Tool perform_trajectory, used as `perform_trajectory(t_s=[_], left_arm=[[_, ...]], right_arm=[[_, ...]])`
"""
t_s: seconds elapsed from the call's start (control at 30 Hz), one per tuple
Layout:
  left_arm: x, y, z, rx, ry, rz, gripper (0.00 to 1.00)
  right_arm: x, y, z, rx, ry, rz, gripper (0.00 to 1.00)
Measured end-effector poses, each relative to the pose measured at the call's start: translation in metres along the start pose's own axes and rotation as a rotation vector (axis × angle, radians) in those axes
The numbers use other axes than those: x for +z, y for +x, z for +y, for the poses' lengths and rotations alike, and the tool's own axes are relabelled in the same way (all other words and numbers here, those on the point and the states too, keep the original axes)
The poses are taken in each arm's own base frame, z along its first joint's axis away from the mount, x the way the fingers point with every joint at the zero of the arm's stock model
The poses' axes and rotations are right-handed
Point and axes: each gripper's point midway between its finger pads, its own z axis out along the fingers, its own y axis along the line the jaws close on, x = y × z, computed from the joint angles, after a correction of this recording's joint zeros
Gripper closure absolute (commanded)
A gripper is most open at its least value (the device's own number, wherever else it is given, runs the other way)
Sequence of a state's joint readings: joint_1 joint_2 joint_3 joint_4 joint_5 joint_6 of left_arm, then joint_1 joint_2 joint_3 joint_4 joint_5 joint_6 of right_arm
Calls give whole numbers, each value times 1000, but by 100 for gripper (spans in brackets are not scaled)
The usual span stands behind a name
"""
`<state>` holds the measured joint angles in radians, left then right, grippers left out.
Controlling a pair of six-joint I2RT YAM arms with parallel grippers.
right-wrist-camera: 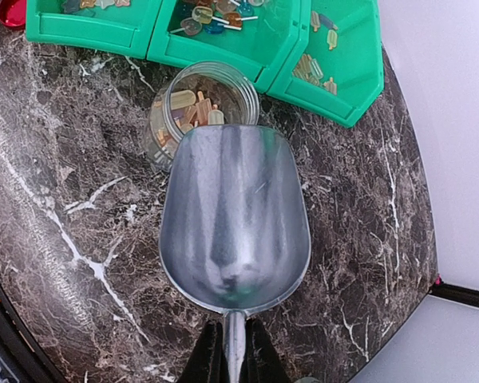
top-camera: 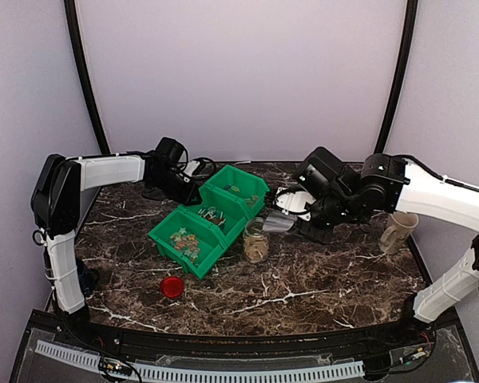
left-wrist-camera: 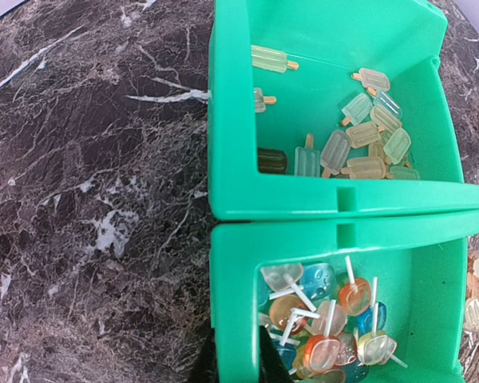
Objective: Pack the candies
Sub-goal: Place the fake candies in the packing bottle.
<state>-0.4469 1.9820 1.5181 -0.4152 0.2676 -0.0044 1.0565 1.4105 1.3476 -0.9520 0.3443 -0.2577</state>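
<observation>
The candies (right-wrist-camera: 193, 107) are small tan and orange pieces inside an open clear jar (top-camera: 255, 242). More candies lie in three joined green bins (top-camera: 193, 257): lollipop shapes (left-wrist-camera: 327, 319) in the middle bin and pale popsicle shapes (left-wrist-camera: 367, 148) in the far one. My right gripper (right-wrist-camera: 234, 355) is shut on the handle of an empty metal scoop (right-wrist-camera: 234, 215), whose front lip hangs over the jar's mouth. My left gripper (left-wrist-camera: 238, 369) is shut on the middle bin's left wall (left-wrist-camera: 233, 303), one finger on each side of it.
A round red lid (top-camera: 172, 287) lies on the dark marble table (top-camera: 303, 287) in front of the bins. A beige cup (top-camera: 399, 231) stands at the right edge under the right arm. White walls close the back and sides.
</observation>
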Motion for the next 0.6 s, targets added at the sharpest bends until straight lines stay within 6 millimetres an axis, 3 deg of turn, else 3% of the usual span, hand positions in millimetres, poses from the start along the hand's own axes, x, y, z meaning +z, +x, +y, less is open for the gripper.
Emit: perform_trajectory(t_s=[0.4,0.6], left_arm=[[-1,-1,5,-5,-18,-1,100],[-2,-1,6,-6,-22,0,100]], right_arm=[[-6,-8,-7,2,49,-51,100],[-7,-17,-21,70,102,-118,100]])
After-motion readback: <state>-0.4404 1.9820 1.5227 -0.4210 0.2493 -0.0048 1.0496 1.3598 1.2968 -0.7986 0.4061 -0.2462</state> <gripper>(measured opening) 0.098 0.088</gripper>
